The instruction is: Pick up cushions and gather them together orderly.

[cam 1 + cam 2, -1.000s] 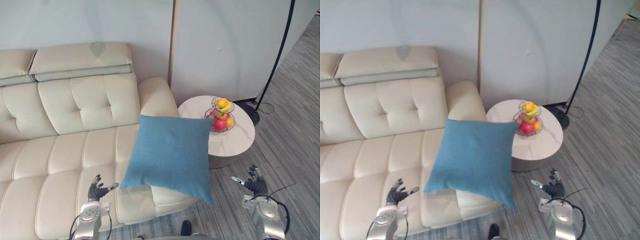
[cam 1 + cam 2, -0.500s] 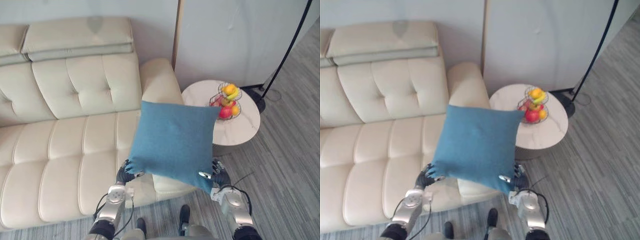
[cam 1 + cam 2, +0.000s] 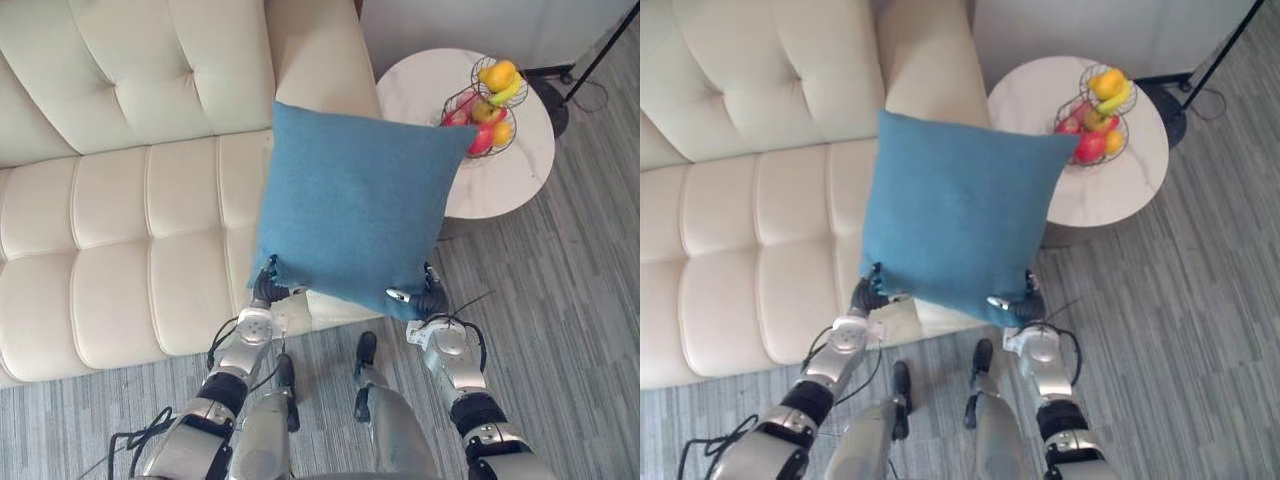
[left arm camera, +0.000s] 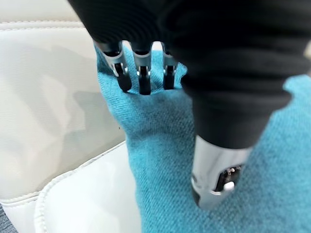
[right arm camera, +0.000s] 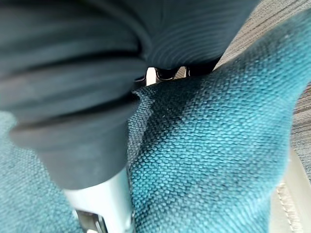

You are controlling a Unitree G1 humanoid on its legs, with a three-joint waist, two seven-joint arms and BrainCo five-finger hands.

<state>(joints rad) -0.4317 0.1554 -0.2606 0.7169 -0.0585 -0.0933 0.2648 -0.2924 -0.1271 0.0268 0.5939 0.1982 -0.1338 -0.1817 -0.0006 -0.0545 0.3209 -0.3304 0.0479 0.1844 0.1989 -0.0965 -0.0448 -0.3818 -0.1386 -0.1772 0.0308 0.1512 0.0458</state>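
A square blue cushion (image 3: 355,205) stands tilted over the right end of the cream sofa (image 3: 110,230), its lower edge past the seat's front. My left hand (image 3: 266,292) is open around its lower left corner. In the left wrist view the fingers (image 4: 143,73) reach over the cloth's edge and the thumb (image 4: 214,179) is over the blue cloth (image 4: 160,145). My right hand (image 3: 428,297) is open around the lower right corner, thumb (image 5: 102,194) on top of the cushion (image 5: 209,145) and fingers behind it.
A round white side table (image 3: 520,170) stands right of the sofa's armrest (image 3: 315,60), with a wire basket of fruit (image 3: 485,105) on it. A floor lamp's dark base (image 3: 555,105) sits behind the table. Grey carpet floor (image 3: 580,330) spreads to the right.
The camera has dipped down and closer. Both hands came in from apart to the cushion's lower corners and are still open around them.
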